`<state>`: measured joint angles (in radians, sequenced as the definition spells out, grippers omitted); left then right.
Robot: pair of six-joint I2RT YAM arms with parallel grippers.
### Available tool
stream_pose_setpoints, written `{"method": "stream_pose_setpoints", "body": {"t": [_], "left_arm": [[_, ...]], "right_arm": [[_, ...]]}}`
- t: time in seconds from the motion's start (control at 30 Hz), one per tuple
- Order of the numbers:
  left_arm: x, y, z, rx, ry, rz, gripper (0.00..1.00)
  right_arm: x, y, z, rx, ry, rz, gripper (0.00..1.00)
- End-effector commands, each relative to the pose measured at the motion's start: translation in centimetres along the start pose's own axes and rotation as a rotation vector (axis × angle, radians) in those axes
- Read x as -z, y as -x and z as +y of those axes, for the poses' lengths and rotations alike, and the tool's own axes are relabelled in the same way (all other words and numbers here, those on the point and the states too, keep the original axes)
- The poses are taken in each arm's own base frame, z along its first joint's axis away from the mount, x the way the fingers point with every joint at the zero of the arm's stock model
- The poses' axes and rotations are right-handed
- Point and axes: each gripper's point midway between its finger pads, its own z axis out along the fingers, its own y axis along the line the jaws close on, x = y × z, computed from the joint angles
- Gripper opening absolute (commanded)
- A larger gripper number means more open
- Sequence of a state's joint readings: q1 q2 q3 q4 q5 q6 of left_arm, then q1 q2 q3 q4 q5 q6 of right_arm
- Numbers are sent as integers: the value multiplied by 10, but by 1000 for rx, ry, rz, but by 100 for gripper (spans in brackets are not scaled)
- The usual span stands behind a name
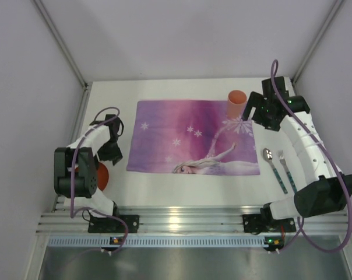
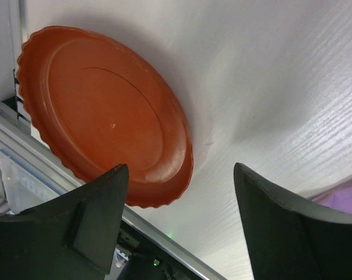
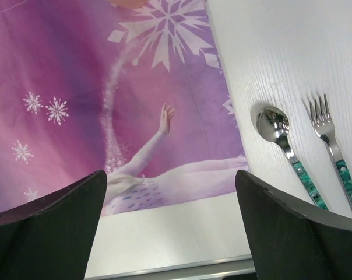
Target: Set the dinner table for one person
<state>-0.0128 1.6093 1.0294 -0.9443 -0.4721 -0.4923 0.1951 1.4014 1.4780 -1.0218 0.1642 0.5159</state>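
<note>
Watching left gripper (image 2: pixel 180 192): jaws wide, empty, near the orange plate (image 2: pixel 106 111) at the dinner table (image 1: pixel 182 184)'s near-left edge, off the placemat (image 1: pixel 193 137). Right gripper (image 3: pixel 171 186) also spread, empty. Risk: the plate lies flat, so fingers may skid off its rim and shove it overboard.

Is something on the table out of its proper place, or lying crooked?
Yes: the orange plate lies on the bare table at its near left edge, off the purple placemat. The cup stands upright at the placemat's far right corner; spoon and fork lie neatly to its right. Nothing looks spilled.
</note>
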Motion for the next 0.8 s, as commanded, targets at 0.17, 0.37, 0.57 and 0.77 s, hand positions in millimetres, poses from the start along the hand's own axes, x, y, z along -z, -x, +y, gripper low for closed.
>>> {"method": "stream_pose_setpoints", "body": {"t": [0.17,0.37,0.57,0.77], "left_arm": [[-32,4,11,49,20,64,49],[-47,0,9,52,5,121,6],[-55,1,1,36,3,163,0],[-3,44,2,76,-89,47,0]], "right_arm": [[24,2,-12,20,8,-56,92],[24,3,-14,17,4,-57,92],[25,5,-17,11,4,-62,92],[36,7,-12,-3,47,-79,92]]}}
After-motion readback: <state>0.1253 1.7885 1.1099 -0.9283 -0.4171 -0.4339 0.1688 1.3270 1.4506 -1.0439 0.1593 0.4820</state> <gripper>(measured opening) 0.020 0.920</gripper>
